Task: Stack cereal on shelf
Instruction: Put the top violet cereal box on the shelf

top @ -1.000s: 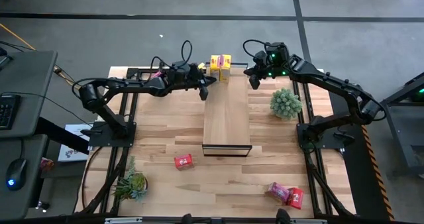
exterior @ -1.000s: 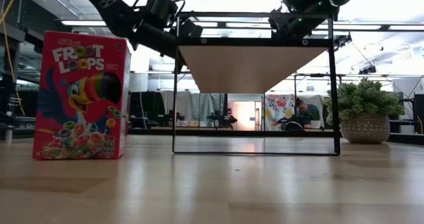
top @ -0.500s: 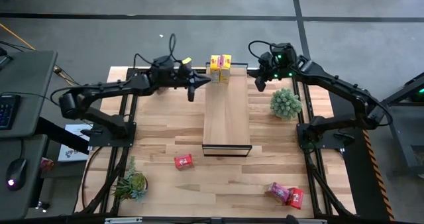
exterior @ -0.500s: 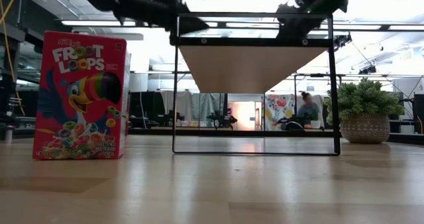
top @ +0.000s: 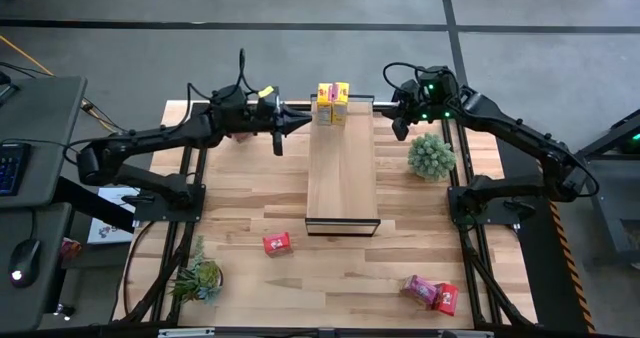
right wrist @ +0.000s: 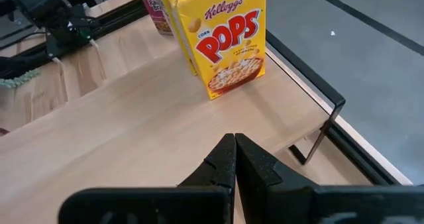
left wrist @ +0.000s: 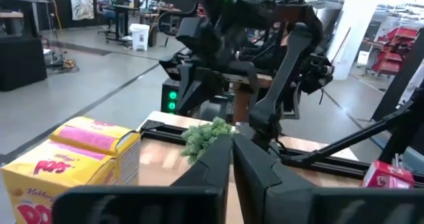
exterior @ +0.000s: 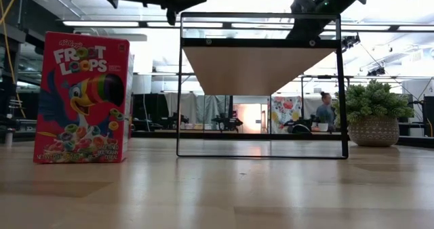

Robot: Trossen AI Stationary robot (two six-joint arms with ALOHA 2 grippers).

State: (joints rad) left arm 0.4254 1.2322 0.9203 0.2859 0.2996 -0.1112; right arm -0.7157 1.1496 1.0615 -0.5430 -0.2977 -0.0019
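Two yellow cereal boxes (top: 333, 103) stand upright side by side on their bottoms at the far end of the shelf's wood top (top: 342, 173). They also show in the right wrist view (right wrist: 228, 38) and the left wrist view (left wrist: 73, 168). My left gripper (top: 298, 121) is shut and empty, just left of the boxes and above the table, pointing at them. My right gripper (top: 399, 130) is shut and empty, just off the shelf's right edge at its far end. A red box (top: 277, 243) stands on the table near the shelf's front left corner. Two more boxes (top: 432, 293) lie at the near right.
A round potted plant (top: 431, 156) stands right of the shelf under the right arm. A second plant (top: 200, 278) stands at the near left. A pink box (right wrist: 156, 2) shows beyond the yellow boxes. The Froot Loops box (exterior: 85, 97) stands upright left of the dark shelf frame (exterior: 261, 87).
My left gripper has drawn back from the shelf toward the table's left edge and has risen. My right gripper has drawn back a little toward the table's right edge. The boxes on the shelf have stayed where they were.
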